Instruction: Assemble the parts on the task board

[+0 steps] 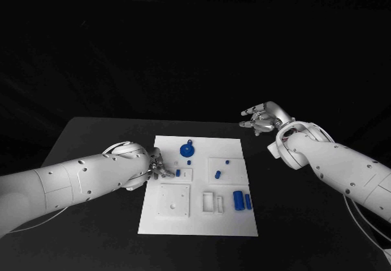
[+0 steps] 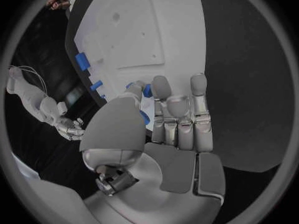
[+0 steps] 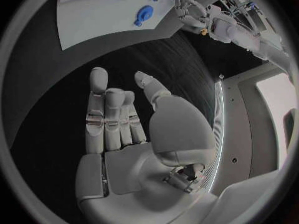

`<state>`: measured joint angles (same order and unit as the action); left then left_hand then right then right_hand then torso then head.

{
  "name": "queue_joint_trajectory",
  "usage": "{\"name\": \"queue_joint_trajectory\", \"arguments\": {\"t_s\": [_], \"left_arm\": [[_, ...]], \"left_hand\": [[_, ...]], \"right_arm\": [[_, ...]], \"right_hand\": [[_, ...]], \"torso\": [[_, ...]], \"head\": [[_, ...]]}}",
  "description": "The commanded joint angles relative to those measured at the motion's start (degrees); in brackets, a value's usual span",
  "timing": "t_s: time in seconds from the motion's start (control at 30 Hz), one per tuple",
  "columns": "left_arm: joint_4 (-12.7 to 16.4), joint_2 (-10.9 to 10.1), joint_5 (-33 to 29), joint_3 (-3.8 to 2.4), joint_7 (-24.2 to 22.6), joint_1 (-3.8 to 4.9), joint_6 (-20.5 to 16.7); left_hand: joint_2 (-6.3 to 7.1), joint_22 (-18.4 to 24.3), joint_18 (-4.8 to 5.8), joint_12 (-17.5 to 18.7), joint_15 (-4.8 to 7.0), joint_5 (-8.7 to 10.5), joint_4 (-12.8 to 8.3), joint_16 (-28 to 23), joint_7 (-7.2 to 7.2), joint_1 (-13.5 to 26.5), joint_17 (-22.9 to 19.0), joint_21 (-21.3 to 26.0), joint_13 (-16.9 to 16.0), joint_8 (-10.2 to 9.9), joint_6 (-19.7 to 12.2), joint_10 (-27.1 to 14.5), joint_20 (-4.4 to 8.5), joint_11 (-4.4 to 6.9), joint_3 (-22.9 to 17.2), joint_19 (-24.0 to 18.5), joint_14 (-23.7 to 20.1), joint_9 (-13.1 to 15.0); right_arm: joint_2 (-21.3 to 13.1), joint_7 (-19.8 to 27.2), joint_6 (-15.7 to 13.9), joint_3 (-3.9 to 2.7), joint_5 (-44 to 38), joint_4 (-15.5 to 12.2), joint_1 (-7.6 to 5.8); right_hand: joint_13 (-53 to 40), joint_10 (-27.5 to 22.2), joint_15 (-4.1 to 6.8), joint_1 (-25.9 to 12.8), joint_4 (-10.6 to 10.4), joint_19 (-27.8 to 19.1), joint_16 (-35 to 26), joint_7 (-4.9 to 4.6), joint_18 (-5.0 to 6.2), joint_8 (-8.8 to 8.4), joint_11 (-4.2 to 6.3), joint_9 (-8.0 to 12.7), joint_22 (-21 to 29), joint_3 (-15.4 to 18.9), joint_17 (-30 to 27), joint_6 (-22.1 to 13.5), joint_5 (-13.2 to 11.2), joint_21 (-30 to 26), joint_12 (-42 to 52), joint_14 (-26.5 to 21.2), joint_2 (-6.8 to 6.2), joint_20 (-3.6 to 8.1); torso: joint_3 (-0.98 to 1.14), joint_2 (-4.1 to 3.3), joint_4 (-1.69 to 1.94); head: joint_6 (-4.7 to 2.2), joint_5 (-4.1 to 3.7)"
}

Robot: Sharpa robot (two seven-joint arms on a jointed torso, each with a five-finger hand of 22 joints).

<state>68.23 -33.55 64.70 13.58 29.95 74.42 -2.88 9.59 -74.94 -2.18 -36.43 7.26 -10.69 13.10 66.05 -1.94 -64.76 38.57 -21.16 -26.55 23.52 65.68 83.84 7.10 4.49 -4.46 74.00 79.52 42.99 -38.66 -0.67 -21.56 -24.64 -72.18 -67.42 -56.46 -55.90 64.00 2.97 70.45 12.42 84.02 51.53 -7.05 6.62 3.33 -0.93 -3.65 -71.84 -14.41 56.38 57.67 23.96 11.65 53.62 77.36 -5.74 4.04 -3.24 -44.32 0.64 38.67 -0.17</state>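
Left hand [image 1: 155, 167] pinches a blue part [image 2: 147, 90] at the task board [image 1: 232, 226] edge.

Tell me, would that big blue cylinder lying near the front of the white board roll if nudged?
Probably: the smooth blue cylinder lies on its side on the flat white task board, so a sideways nudge could roll it. It looks rigid and probably light.

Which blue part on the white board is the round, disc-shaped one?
The round blue disc part near the white task board's far edge; the other parts are slim pegs or cylinders.
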Motion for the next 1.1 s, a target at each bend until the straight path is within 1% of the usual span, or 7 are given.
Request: {"name": "queue_joint_trajectory", "arguments": {"t_s": [0.03,0.1,0.17,0.57,0.73,0.97,1.1], "left_arm": [[-0.1,-0.1,-0.3,-0.03,0.1,-0.04,-0.5],[-0.1,-0.2,-0.3,-0.05,0.1,-0.04,-0.8],[-0.1,-0.3,-0.4,-0.07,0.1,-0.04,-0.9],[0.6,-1.4,-1.7,-0.57,-0.1,-0.02,-1.6],[1.2,-2.3,-3.1,-1.53,-0.4,0.01,-1.8],[1.7,-3.8,-9.8,-4.29,-8.0,0.3,-3.0],[1.7,-4.1,-13.9,-5.16,-16.7,0.69,-9.4]], "left_hand": [[0.88,-1.0,1.2,0.2,0.06,1.88,1.7,0.1,0.35,-0.5,0.1,0.3,-0.4,0.5,-0.6,2.5,0.56,0.1,1.1,0.0,-0.2,0.3],[1.13,-1.0,1.31,0.2,0.08,1.77,2.6,0.3,0.43,-0.5,0.2,0.4,-0.7,0.5,-0.9,2.4,0.67,0.09,4.8,0.0,-0.3,0.3],[1.74,-1.0,1.44,0.2,0.11,5.03,3.4,0.4,0.56,0.1,0.3,0.4,-0.8,0.2,-1.4,2.4,0.79,0.03,7.3,0.0,-0.4,0.1],[2.36,-0.9,1.9,1.0,0.02,6.73,3.4,-0.5,1.44,0.1,-1.2,1.0,-1.1,-1.3,-4.1,1.8,1.05,-0.42,9.2,-0.3,-1.4,-1.4],[1.8,-0.9,1.81,1.8,-0.38,6.32,3.3,-0.9,2.87,-0.9,-1.7,1.5,-1.3,-1.8,-8.0,1.8,0.84,-1.08,8.4,-0.1,-1.6,-9.6],[-4.18,2.6,2.13,7.6,-2.96,0.85,-3.2,-7.5,4.71,-3.0,-7.5,8.7,1.4,0.4,-11.3,-6.6,-1.59,-2.92,7.9,-4.8,-8.6,-18.5],[-8.33,10.7,1.89,16.7,-4.98,-4.51,-9.4,-15.9,5.63,-6.8,-14.8,16.9,12.4,-5.2,-8.1,-7.7,-3.57,-4.6,10.6,-5.0,-10.5,-28.9]], "right_arm": [[0.0,0.4,0.7,-0.02,-0.3,0.0,0.12],[0.0,0.4,0.7,-0.02,-0.3,0.1,0.18],[0.0,0.4,0.7,-0.02,-0.3,0.1,0.22],[-0.1,0.4,0.5,-0.02,-0.7,0.0,0.35],[-0.2,0.3,0.5,-0.02,-0.7,0.1,0.39],[-0.3,0.4,0.4,-0.02,-0.7,0.1,0.43],[-0.4,0.4,0.4,-0.02,-0.6,0.1,0.43]], "right_hand": [[-0.1,-0.2,0.06,-0.4,0.1,1.9,-0.1,0.04,1.12,0.22,0.16,0.0,0.0,-0.1,-0.1,-0.5,-0.2,0.1,-0.1,0.1,0.05,0.0],[-0.1,-0.2,0.06,-0.4,0.1,1.9,-0.1,0.04,1.12,0.22,0.16,0.0,0.0,-0.1,-0.1,-0.5,-0.2,0.1,-0.1,0.1,0.05,0.0],[-0.1,-0.2,0.06,-0.4,0.1,1.9,-0.1,0.04,1.12,0.22,0.16,0.0,0.0,-0.1,-0.1,-0.5,-0.2,0.1,-0.1,0.1,0.05,0.0],[0.0,-0.2,0.05,-0.6,-0.3,1.9,-0.1,0.04,1.11,0.23,0.16,0.0,0.0,0.1,-0.1,-0.5,0.1,0.1,-0.2,0.1,0.0,-0.01],[0.0,-0.2,0.05,-0.7,-0.4,1.9,-0.1,0.05,1.11,0.23,0.16,0.0,0.1,0.1,-0.1,-0.5,0.2,0.1,-0.1,0.1,-0.04,-0.01],[0.0,-0.2,0.05,-0.7,-0.6,1.9,-0.2,0.07,1.1,0.23,0.17,0.0,0.1,0.2,-0.1,-0.5,0.2,0.1,-0.1,0.1,-0.08,0.0],[0.0,-0.2,0.05,-0.7,-0.6,1.9,-0.2,0.07,1.1,0.23,0.17,0.0,0.1,0.2,-0.1,-0.5,0.2,0.1,-0.1,0.1,-0.08,0.0]], "torso": [[0.04,-0.02,0.02],[0.03,-0.01,0.02],[0.04,0.01,0.01],[0.02,0.04,0.08],[0.01,0.06,0.06],[0.02,0.03,0.15],[0.02,0.04,0.1]], "head": [[0.03,-0.15],[0.04,-0.17],[0.03,-0.23],[-0.16,-0.22],[-0.17,-0.25],[-0.28,-0.36],[-0.47,-0.45]]}}
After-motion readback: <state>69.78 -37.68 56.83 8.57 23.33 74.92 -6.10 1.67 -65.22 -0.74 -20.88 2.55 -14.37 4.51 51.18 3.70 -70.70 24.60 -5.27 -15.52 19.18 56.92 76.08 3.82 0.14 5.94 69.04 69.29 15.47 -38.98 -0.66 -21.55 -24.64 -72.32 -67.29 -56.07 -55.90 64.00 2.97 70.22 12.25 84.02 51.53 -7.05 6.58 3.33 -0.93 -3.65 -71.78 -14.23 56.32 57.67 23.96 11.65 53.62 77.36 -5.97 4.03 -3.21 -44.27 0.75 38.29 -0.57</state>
